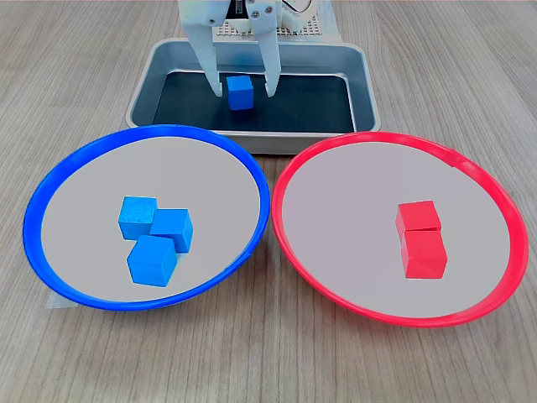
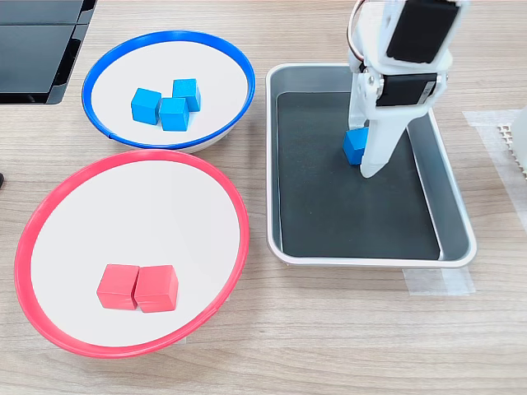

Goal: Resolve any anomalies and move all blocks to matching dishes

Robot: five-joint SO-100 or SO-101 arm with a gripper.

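Note:
One blue block (image 1: 240, 91) (image 2: 356, 146) lies on the dark floor of the grey metal tray (image 1: 361, 84) (image 2: 449, 206). My gripper (image 1: 241, 88) (image 2: 363, 160) is lowered into the tray and open. Its white fingers (image 1: 207, 67) stand on either side of this block with small gaps showing. The blue-rimmed dish (image 1: 50, 189) (image 2: 107, 58) holds three blue blocks (image 1: 155, 235) (image 2: 169, 107) bunched together. In the red-rimmed dish (image 1: 487, 180) (image 2: 222, 197), two red blocks (image 1: 421, 239) (image 2: 138, 287) sit side by side, touching.
The tray stands behind the two dishes in the first exterior view and at the right in the second exterior view. A black device (image 2: 37, 49) lies at the second exterior view's top left. A perforated white part (image 2: 515, 140) sits at its right edge.

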